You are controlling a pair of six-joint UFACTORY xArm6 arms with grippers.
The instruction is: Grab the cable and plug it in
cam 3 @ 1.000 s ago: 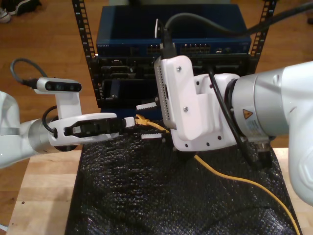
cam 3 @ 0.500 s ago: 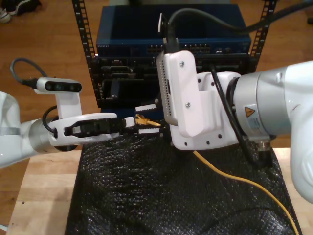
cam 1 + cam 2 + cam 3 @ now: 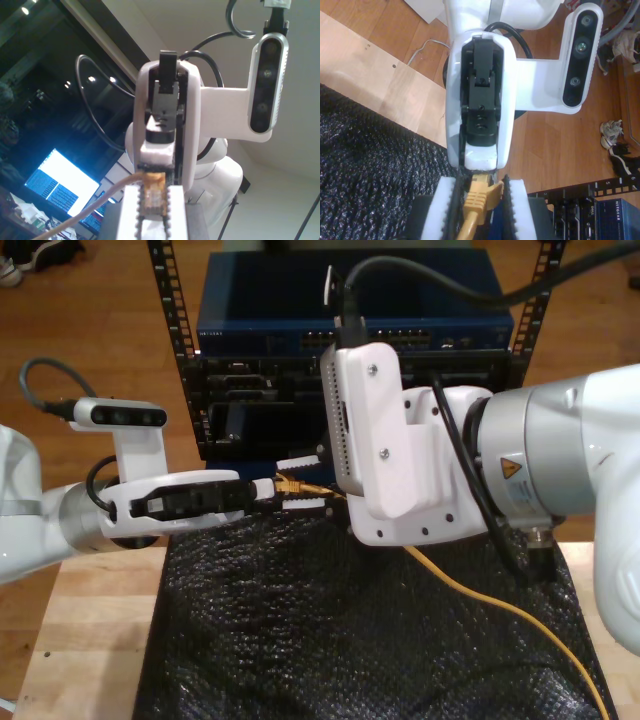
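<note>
My first gripper point(image 3: 152, 197) and my second gripper point(image 3: 479, 200) both clench the cable point(image 3: 470, 592) near its plug, apparently a handover before plugging it in.

cable point(image 3: 500, 610): yellow, with an orange-yellow boot at the plug
mat point(image 3: 330, 640): black, bubbled glossy texture
worktop point(image 3: 80, 640): pale wood grain
rack unit point(image 3: 260, 315): dark blue box on top, black panels beneath
arm housings point(image 3: 400, 460): white, with black inserts
floor point(image 3: 90, 310): reddish-brown wood

Glossy yellow plastic cable point(image 3: 500, 608)
</note>
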